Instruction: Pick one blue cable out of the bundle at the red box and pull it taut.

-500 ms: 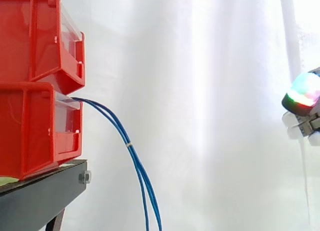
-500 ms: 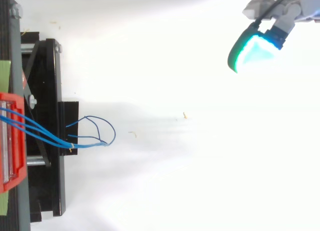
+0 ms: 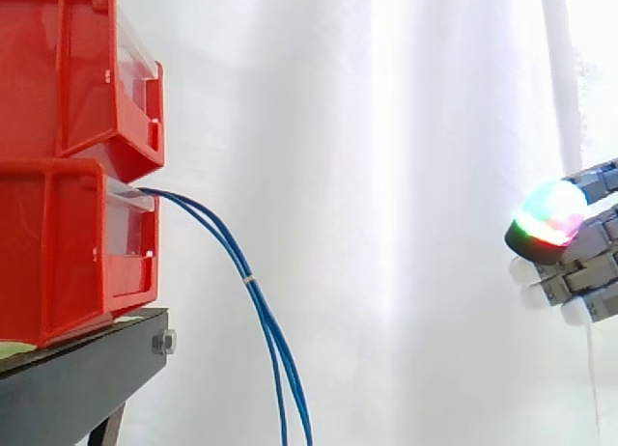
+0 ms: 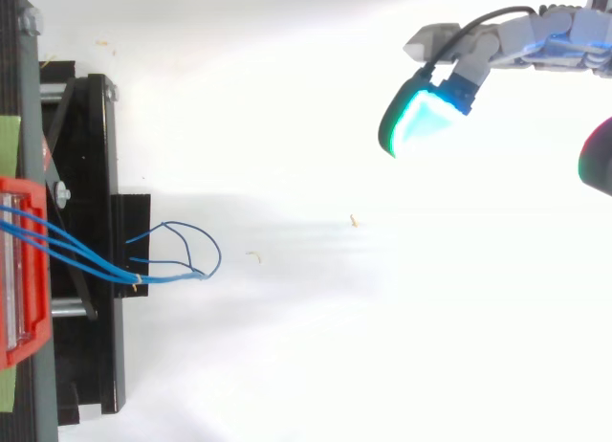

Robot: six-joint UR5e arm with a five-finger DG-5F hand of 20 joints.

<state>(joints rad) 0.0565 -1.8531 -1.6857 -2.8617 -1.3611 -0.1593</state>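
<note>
Pleated white fabric curtain [image 3: 386, 176] hangs behind black metal stand [image 3: 77, 388], brightly lit, vertical folds running right of stand. Smooth white floor [image 4: 335, 365] spreads right of stand; faint grey shadow beside stand's foot.

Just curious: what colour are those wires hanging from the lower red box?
The cables are blue, clearest in the side view.

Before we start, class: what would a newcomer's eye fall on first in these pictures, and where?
Two stacked red bins sit on a black stand at the side view's left. Blue cables droop from the lower bin. At the right edge, well apart from them, the hand hangs open, its fingertips glowing.
</note>
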